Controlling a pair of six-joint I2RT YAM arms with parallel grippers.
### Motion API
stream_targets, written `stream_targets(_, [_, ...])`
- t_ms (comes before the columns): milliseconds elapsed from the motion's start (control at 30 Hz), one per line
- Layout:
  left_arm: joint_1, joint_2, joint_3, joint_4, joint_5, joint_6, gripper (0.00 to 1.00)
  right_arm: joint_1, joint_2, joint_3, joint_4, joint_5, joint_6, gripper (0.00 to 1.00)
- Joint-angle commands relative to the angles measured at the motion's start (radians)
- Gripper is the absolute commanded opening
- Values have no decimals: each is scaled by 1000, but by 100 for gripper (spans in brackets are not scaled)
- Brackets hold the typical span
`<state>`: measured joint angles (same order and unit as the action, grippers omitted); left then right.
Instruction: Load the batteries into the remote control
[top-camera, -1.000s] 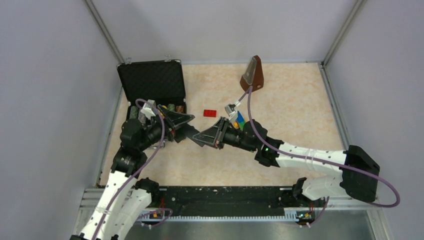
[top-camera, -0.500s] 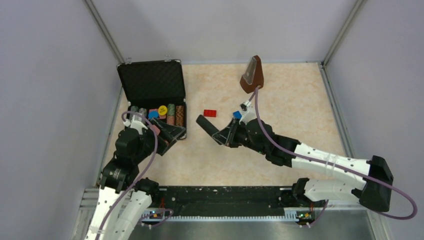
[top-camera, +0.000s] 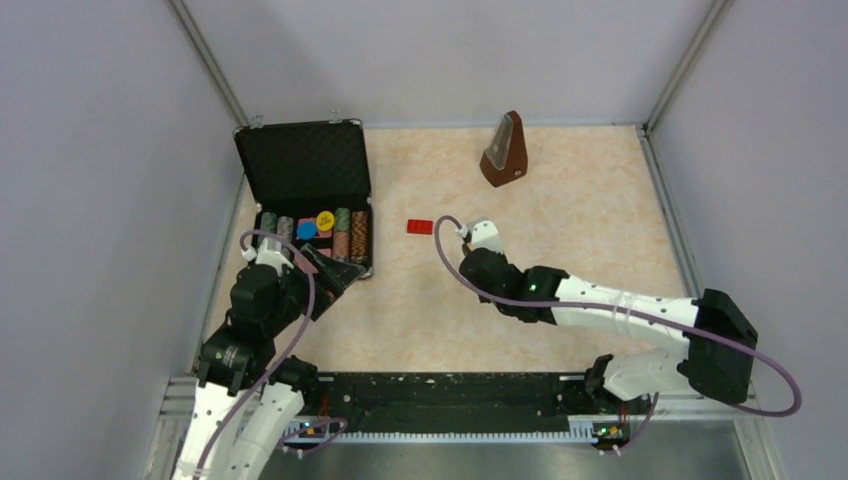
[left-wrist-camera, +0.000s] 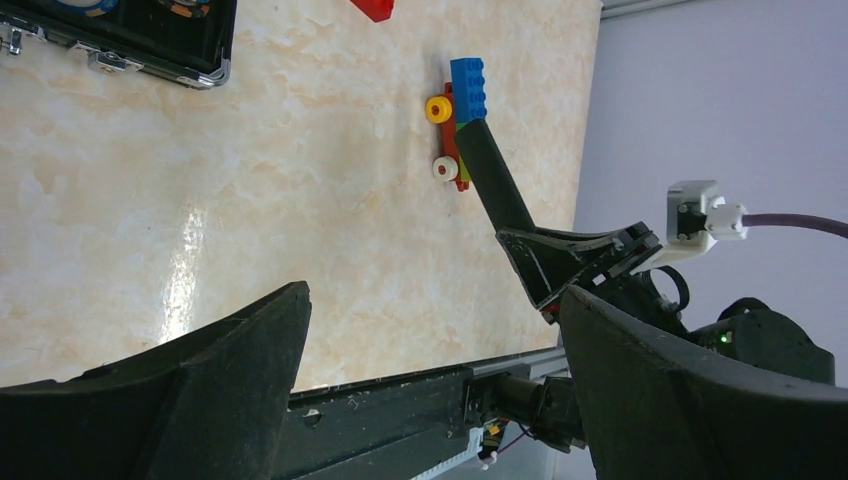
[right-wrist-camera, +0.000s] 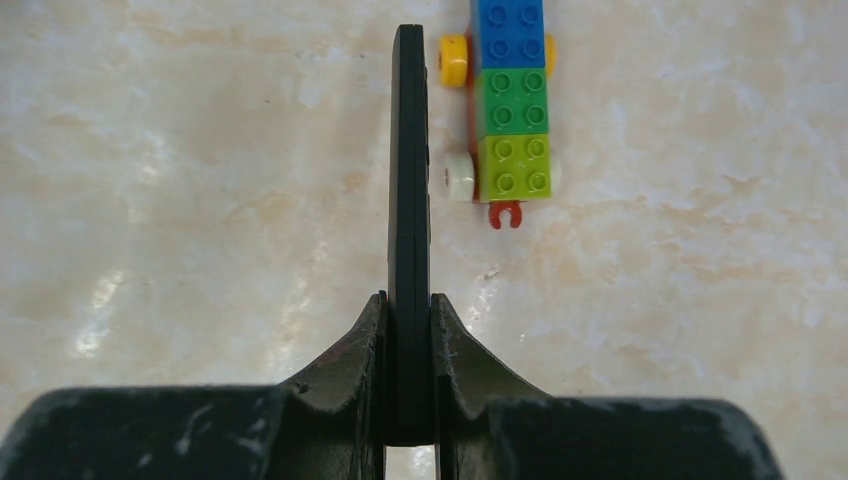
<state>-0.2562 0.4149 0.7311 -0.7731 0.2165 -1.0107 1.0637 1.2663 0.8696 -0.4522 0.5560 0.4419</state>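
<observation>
My right tool (right-wrist-camera: 409, 300) is clamped narrow on the remote control (right-wrist-camera: 409, 170), held edge-on over the worktop (right-wrist-camera: 200, 150). The toy-brick train (right-wrist-camera: 511, 100) lies just at the remote's three o'clock. My left tool (left-wrist-camera: 432, 295) gapes wide, holding nothing, at the six o'clock edge of the open black case (top-camera: 305, 165).
</observation>
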Motion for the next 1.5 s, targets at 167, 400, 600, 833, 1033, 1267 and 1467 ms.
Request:
stream_targets(167, [2, 26, 17, 25, -11, 38, 98, -1, 75, 19, 85, 31, -185, 0])
stream_targets(400, [2, 44, 68, 1, -72, 93, 99, 37, 229, 67, 125, 63, -201, 0])
stream_targets(600, [2, 71, 257, -144, -319, 216, 98, 117, 360, 122, 111, 159, -200, 0])
stream_targets(833, [1, 31, 409, -213, -494, 281, 99, 184, 500, 157, 62, 160, -162, 28])
stream_targets(1033, [1, 13, 439, -242, -508, 291, 99, 216, 592, 173, 60, 143, -119, 40])
stream_targets(1267, [0, -11, 441, -261, -480, 299, 99, 231, 560, 185, 29, 100, -57, 52])
stream_targets(1467, [0, -15, 431, -273, -356, 328, 99, 232, 346, 194, -68, 7, 67, 71])
